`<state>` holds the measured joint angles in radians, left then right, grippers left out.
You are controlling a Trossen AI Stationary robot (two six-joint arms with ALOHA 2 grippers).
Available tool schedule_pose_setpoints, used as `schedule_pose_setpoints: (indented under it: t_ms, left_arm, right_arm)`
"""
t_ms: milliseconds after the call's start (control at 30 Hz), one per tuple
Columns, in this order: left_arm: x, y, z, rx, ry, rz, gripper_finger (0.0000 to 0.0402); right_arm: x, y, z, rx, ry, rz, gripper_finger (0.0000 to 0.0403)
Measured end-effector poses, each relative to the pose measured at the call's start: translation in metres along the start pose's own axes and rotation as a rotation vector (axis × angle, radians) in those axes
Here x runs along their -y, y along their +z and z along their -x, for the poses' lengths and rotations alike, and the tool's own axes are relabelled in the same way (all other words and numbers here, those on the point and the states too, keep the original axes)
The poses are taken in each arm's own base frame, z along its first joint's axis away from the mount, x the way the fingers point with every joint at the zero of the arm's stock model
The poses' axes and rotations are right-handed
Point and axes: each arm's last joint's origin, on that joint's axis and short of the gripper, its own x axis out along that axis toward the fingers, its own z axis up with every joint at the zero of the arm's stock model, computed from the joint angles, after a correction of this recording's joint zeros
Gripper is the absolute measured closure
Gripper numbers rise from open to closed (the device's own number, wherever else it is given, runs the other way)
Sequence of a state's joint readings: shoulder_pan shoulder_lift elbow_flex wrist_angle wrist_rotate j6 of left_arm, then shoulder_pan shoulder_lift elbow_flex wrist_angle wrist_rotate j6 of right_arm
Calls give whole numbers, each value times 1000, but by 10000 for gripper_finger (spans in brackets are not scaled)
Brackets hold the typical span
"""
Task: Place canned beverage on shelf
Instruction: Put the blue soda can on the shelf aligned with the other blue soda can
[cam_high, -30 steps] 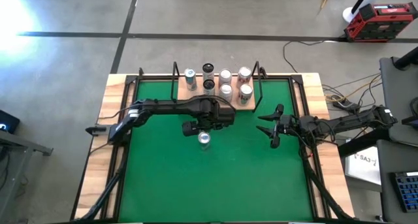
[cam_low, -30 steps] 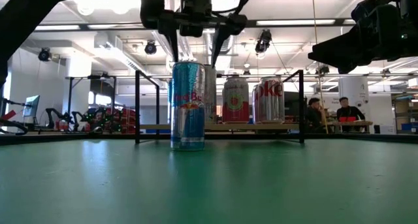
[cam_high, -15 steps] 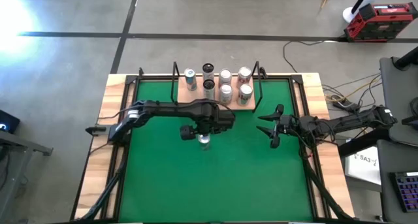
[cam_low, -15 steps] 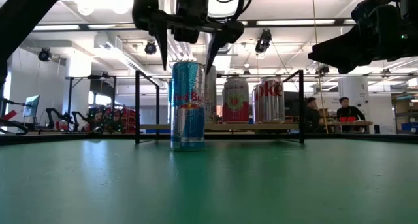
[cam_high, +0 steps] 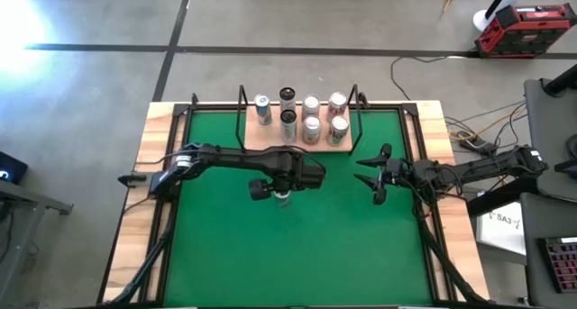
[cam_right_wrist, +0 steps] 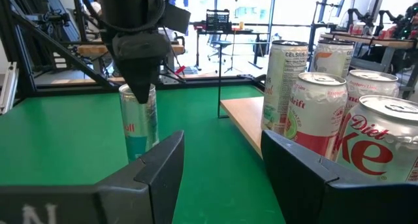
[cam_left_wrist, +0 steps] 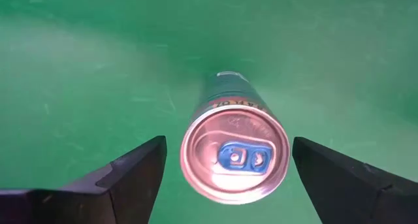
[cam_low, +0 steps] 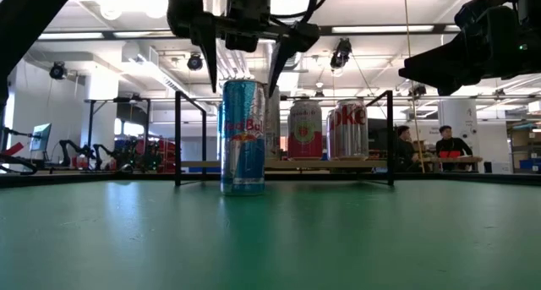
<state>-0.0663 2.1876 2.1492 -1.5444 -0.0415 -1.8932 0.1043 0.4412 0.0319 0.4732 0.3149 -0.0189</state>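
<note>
Glossy metal can (cam_left_wrist: 234, 149) with a shiny pinkish lid — on matt green felt-like table cover (cam_high: 297, 246); shelf (cam_high: 270, 136) of smooth pale wood.

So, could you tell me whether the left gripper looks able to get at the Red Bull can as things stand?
Probably yes: the left gripper hangs open directly above the upright Red Bull can, fingers straddling its top, with bare green mat around it.

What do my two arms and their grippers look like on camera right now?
Both arms are dark, nearly black, built of slim jointed links, each ending in a gripper with two dark, wedge-shaped fingers. The left arm has a pale patch near its base; the left gripper is plain. The right gripper shows pale lettering low on its body.
</note>
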Motion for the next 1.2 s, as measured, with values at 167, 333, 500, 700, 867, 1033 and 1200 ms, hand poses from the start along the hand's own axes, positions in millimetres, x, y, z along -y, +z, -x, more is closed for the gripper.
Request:
schedule_pose_setpoints:
  t_ms: [167, 333, 500, 700, 867, 1033, 1200]
  left_arm:
    - [3, 0, -9, -1, -6, -37, 100]
    - [3, 0, -12, -1, -5, -49, 135]
    - [3, 0, -11, 0, -1, -76, 183]
    - [1, -1, -7, -26, 15, -112, 183]
    - [-1, 2, 13, -23, -19, -140, 183]
    - [-4, 16, 35, 72, -109, -181, 183]
    - [-9, 43, 51, 113, -145, -205, 183]
  right_arm:
    - [0, 0, 0, 0, 0, 0, 209]
    - [0, 0, 0, 0, 0, 0, 209]
    - [0, 0, 0, -1, 0, 0, 209]
    - [0, 0, 0, -1, -1, 0, 209]
    - [0, 0, 0, -1, -1, 0, 209]
    - [0, 0, 0, -2, 0, 1, 209]
    - [0, 0, 0, -4, 0, 1, 209]
